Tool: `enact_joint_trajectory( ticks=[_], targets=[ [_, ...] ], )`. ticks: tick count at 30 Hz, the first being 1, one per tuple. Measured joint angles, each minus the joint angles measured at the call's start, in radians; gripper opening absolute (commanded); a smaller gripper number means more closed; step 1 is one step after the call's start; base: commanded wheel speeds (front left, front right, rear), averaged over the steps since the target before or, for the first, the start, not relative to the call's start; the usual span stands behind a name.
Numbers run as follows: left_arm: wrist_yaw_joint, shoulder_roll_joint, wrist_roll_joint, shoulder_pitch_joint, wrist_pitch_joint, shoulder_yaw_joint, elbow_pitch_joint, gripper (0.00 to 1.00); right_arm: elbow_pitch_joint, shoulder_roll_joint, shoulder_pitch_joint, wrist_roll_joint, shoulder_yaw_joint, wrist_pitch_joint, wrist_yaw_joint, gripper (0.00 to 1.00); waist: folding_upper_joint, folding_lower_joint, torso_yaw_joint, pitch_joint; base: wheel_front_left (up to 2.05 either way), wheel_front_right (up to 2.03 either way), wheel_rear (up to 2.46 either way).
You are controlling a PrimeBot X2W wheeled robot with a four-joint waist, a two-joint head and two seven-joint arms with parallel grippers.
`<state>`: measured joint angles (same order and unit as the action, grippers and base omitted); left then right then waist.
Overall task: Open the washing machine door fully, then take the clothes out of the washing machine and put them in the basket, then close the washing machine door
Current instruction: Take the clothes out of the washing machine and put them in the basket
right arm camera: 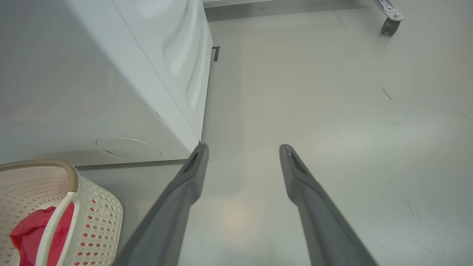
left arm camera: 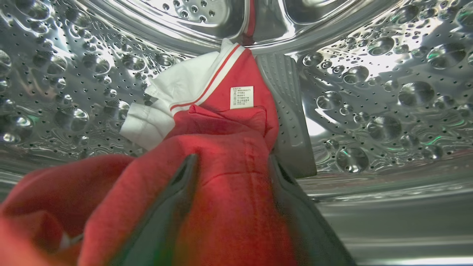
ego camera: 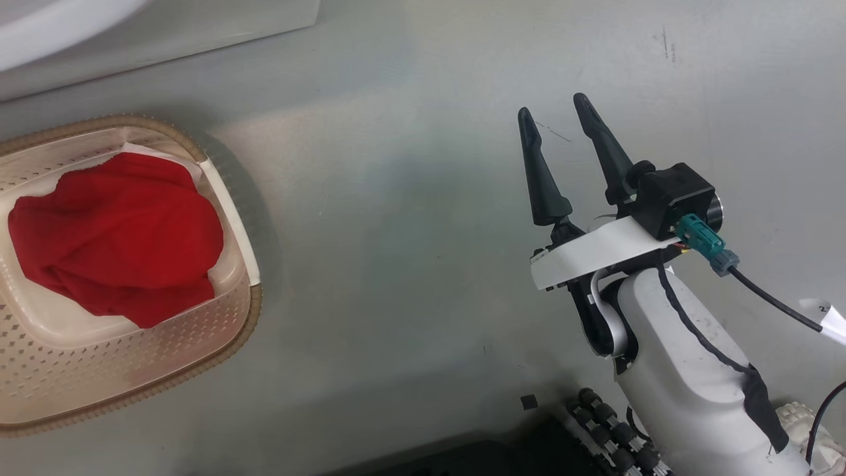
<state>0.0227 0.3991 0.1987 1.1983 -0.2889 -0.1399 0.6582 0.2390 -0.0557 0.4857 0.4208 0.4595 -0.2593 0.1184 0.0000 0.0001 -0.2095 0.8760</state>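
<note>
The left gripper (left arm camera: 232, 159) was seen inside the drum (left arm camera: 388, 92), its jaws spread wide around a red-and-white garment (left arm camera: 225, 111).

The garment was laid against a grey paddle (left arm camera: 292, 122), with its white collar and a small label (left arm camera: 241, 97) turned to the camera. Red fabric was bunched between the two open jaws, but a firm grip could not be confirmed. The right gripper (ego camera: 554, 109) was held above the grey floor (ego camera: 396, 251) near the white washing machine (right arm camera: 92, 92), its jaws open and empty. A red cloth (ego camera: 119, 231) was already placed in the basket (ego camera: 165, 360), which was set on the floor close to the machine.
</note>
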Motion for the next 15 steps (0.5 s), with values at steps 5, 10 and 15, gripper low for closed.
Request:
enact_joint_trajectory(
  ticks=[5,10,15],
  targets=[
    [0.0,-0.014,-0.007,0.002,0.048,0.024,0.031,0.0,0.011,0.0,0.006,-0.001,-0.015,0.0,0.0,1.0,0.0,0.0,0.005,-0.014,0.0,0.0,0.0],
    [0.008,-0.058,-0.007,0.002,0.108,0.047,0.045,0.0,0.024,0.0,0.009,-0.007,-0.026,0.0,0.0,1.0,0.0,0.0,0.015,-0.034,0.0,0.0,0.0],
    [0.019,-0.077,-0.007,0.001,0.179,0.054,0.065,0.0,0.037,0.0,0.009,-0.016,-0.037,0.0,0.0,1.0,0.0,0.0,0.027,-0.062,0.0,0.0,0.0]
  ],
)
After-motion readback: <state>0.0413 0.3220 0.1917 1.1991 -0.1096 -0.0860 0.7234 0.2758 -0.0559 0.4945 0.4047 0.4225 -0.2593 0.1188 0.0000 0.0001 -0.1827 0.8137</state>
